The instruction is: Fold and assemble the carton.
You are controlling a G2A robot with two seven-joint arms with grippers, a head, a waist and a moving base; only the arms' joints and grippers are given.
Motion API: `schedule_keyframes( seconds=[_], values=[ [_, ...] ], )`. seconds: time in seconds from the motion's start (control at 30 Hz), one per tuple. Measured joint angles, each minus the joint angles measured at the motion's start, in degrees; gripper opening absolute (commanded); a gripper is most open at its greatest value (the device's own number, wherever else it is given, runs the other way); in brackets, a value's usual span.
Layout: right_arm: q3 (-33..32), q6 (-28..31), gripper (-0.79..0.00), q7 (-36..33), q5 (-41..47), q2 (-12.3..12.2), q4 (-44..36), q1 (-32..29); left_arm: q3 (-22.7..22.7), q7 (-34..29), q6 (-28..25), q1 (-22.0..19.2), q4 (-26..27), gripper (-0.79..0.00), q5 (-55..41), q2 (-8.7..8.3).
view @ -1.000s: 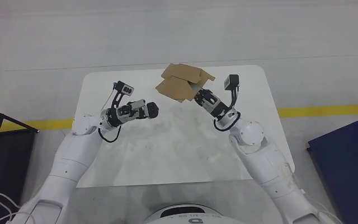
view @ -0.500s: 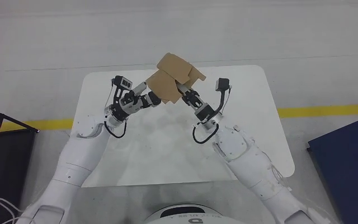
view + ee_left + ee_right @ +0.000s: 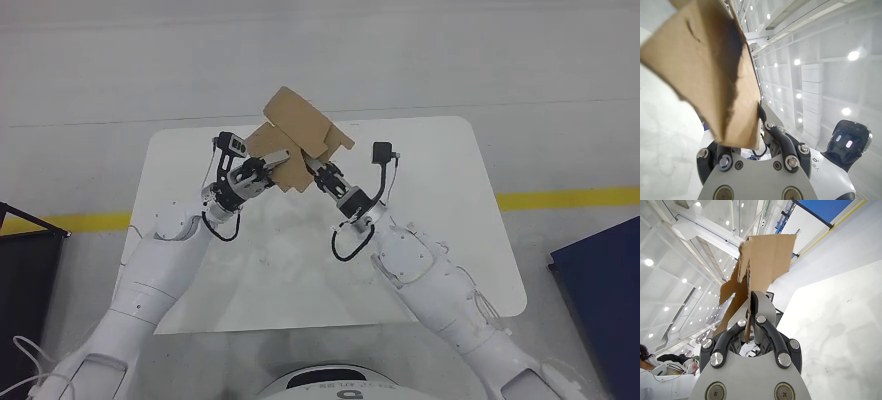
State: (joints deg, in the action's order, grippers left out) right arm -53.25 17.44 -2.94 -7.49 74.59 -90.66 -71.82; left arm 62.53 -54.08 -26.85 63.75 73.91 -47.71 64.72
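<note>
Only the right pincer holds the brown corrugated cardboard carton (image 3: 297, 135) aloft, the left pincer (image 3: 274, 164) still closing on 1 lower corner, the right pincer (image 3: 318, 172) on the edge beside it. Its flaps look loose and no box is formed yet. 1 second ago the right pincer gripped it, lower down.

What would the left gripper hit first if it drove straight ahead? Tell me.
The carton, at once: its cardboard already sits at the left gripper's front. Beyond it the right gripper grips the same carton, though depth is unclear.
</note>
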Motion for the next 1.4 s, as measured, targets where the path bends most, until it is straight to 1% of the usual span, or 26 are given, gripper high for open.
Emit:
schedule_keyframes(
  seconds=[0.1,0.13,0.17,0.2,0.37,0.53,0.63,0.7,0.83,0.97,1.1,1.2,1.4],
  values=[
    [0.04,-0.56,-0.785,-1.55,-1.54,-0.03,-0.64,-0.28,0.25,-0.29,-0.5,0.12,-0.13,-0.785,0.86,0.09],
    [0.02,-0.66,-0.693,-1.82,-2.02,-0.03,-0.85,-0.37,0.28,-0.58,-0.37,0.26,-0.09,-0.785,0.51,0.14],
    [0.0,-0.72,-0.191,-2.06,-2.67,-0.03,-1.22,-0.54,0.37,-1.23,0.13,0.44,-0.01,-0.785,-0.51,0.2],
    [-0.03,-0.66,0.0,-2.11,-3.01,-0.03,-1.6,-0.71,0.55,-1.9,0.47,0.49,0.07,-0.785,-1.18,0.21],
    [-1.38,0.76,0.0,-0.16,-3.94,-0.08,-4.35,-2.33,2.71,-5.87,1.09,0.84,0.8,-0.785,-4.06,0.04],
    [-3.63,0.91,-0.009,1.21,-4.64,-0.29,-5.89,-3.76,4.47,-8.26,1.31,1.75,1.25,-0.785,-5.28,-0.14],
    [-4.65,0.87,-0.077,1.43,-4.76,-0.35,-6.57,-4.45,5.06,-9.59,1.75,2.35,1.3,-0.785,-5.82,-0.17],
    [-5.0,0.77,-0.102,1.32,-5.11,-0.36,-6.97,-4.76,5.37,-10.4,2.12,2.63,1.28,-0.785,-5.86,-0.18],
    [-4.98,0.03,-0.243,0.87,-6.35,-0.27,-7.43,-4.89,6.02,-11.29,2.48,2.76,1.31,-0.785,-4.79,-0.25],
    [-4.49,-0.8,-0.283,0.7,-7.05,-0.02,-7.53,-4.72,6.5,-11.95,2.56,3.08,1.87,-0.785,-4.43,-0.22],
    [-4.81,-0.62,-0.391,1.58,-6.65,0.13,-7.77,-5.09,6.8,-12.14,2.29,3.51,2.03,-0.785,-4.57,-0.11],
    [-5.35,-0.35,-0.388,1.71,-6.33,0.14,-7.93,-5.75,6.96,-12.19,2.13,3.77,2.03,-0.785,-4.8,-0.01],
    [-6.29,0.6,-0.413,0.96,-5.93,0.06,-8.45,-7.13,7.1,-12.53,3.08,4.0,1.99,-0.785,-5.83,0.23]
  ],
)
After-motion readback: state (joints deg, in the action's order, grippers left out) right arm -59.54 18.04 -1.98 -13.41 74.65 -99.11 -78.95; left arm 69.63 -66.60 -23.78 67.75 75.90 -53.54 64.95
